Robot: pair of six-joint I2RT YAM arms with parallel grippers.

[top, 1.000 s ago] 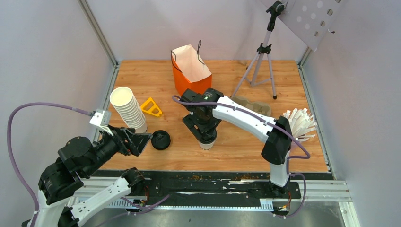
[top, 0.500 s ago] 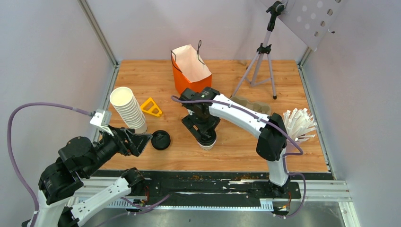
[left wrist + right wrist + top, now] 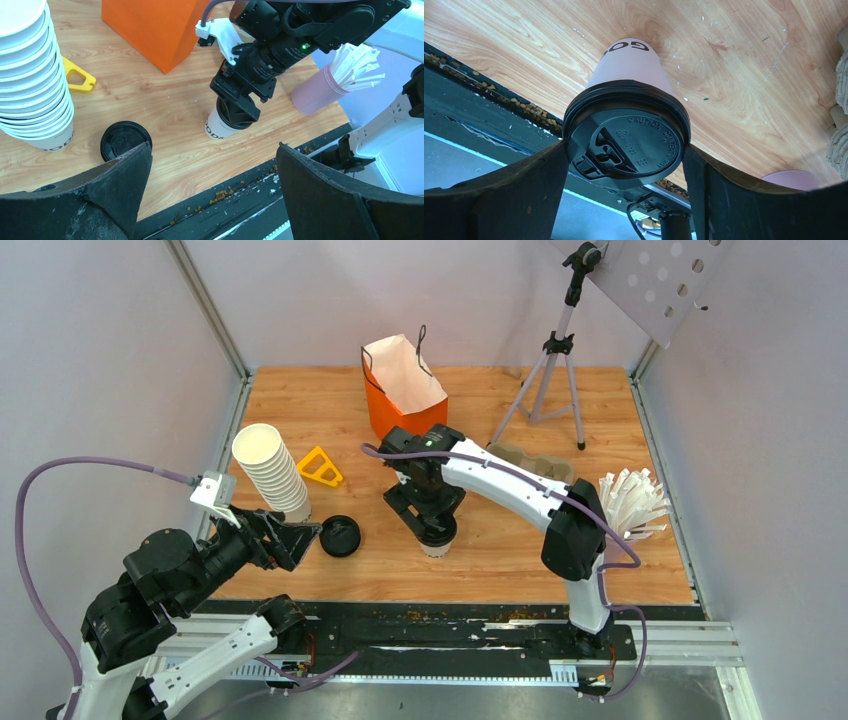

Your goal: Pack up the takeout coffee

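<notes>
Takeout coffee (image 3: 220, 125) lidded, standing on table (image 3: 500, 550), not yet in orange bag (image 3: 400, 412); right gripper (image 3: 626, 150) straddles lid, pinch unclear; left gripper (image 3: 212, 150) spread.

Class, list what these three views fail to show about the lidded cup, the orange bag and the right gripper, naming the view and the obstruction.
- Lidded cup contents: hidden in every view by its black lid.
- Right gripper hold: in the right wrist view its fingers flank the lid rim; clamped or just alongside is unclear.
- Orange bag bottom: in the top view its own walls hide it.
- Cup in the top view: mostly under the gripper.
</notes>
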